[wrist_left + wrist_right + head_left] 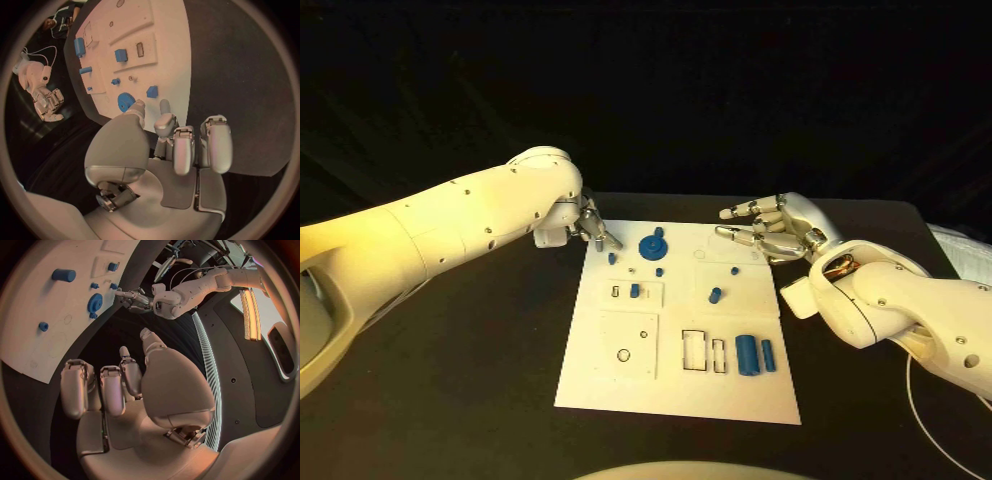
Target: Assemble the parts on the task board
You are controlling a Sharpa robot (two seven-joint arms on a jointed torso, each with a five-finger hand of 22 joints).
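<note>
Here, white board (678,380) in the middle of the black table (473,380), small blue parts (747,352) on it, left hand (590,226) at its far left corner, fingers loosely spread, holding nothing, right hand (769,227) at its far right corner, fingers apart, also holding nothing

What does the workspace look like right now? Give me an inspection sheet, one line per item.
Surface: black table, bare around the board.
Job's things: white task board at the middle; blue gear at its far end, two blue cylinders lying near its right edge, small blue pegs between.
Clutter: nothing seen.
Hands: left hand at the board's far left corner, right hand at the far right corner; both hold nothing.
Cables: thin white cable hanging from the right arm.
Surroundings: dark backdrop.
</note>
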